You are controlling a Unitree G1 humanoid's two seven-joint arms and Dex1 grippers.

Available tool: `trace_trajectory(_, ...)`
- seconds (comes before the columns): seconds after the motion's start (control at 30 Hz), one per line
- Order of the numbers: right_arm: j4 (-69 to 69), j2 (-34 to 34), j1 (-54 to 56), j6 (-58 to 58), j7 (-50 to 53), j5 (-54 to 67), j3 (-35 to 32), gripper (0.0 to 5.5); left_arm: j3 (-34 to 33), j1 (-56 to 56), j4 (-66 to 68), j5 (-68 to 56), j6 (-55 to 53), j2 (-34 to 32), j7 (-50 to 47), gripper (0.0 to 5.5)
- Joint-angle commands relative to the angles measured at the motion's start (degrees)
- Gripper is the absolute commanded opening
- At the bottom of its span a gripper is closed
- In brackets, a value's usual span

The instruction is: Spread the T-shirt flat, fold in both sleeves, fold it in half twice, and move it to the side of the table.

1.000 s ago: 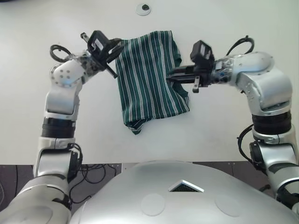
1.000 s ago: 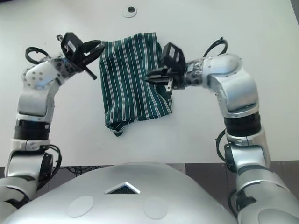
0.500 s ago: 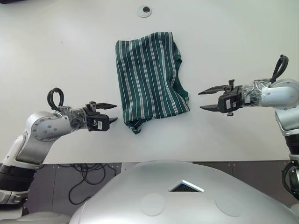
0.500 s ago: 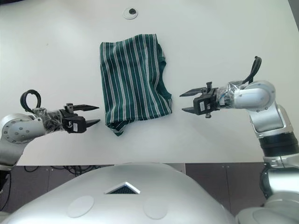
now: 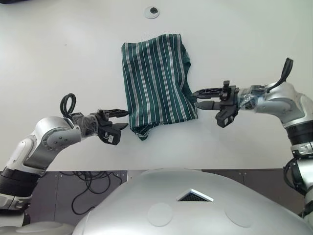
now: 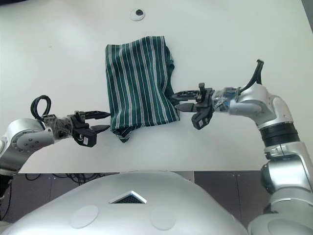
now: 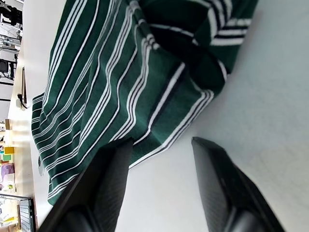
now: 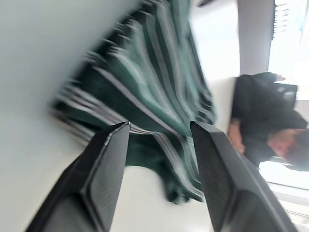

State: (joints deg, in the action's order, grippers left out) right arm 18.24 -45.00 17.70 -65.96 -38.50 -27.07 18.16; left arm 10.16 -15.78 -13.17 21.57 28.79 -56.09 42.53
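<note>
1. Finding the T-shirt (image 5: pixel 156 81) lying mid-table (image 5: pixel 244 39), folded into a compact striped block, sleeves tucked out of sight.
2. Judging sleeve folds and at least one halving as done, with the near left corner bunching untidily.
3. Keeping the left gripper (image 5: pixel 126 119) spread open and empty, low, just beside that corner.
4. Holding the right gripper (image 5: pixel 194 97) released too, tips at the near right edge, gripping nothing.
5. Leaving, probably, a last fold or tidying, then shifting it to the table's side.
</note>
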Motion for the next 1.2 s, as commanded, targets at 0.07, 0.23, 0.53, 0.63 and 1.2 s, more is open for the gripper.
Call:
trace_trajectory(0.07, 4.8, -3.3, 3.0, -4.6, 1.3, -5.0, 2.0, 2.29, 2.5, -1.1, 1.5, 2.9, -1.5, 0.4, 0.8, 2.21)
trace_trajectory(0.23, 5.7, -3.1, -0.1, -7.5, 4.8, -9.6, 3.8, 2.29, 3.0, 0.6, 1.7, 1.8, -1.8, 0.6, 1.2, 2.21)
trace_trajectory(0.53, 3.1, 4.8, 0.1, -3.6, 17.3, -21.1, 4.2, 2.29, 4.8, 1.7, 0.0, 0.3, -1.7, 0.4, 2.4, 2.21)
trace_trajectory(0.63, 3.2, 4.5, 0.3, -3.2, 19.7, -23.4, 5.5, 1.94, 5.5, 1.2, -1.5, -0.6, -1.2, -0.2, 3.4, 2.0)
trace_trajectory(1.2, -25.3, -4.1, -9.1, 53.5, -20.0, 41.9, 12.5, 0.04, 1.2, -0.2, -11.3, -32.2, -25.0, -3.6, 15.9, 0.0)
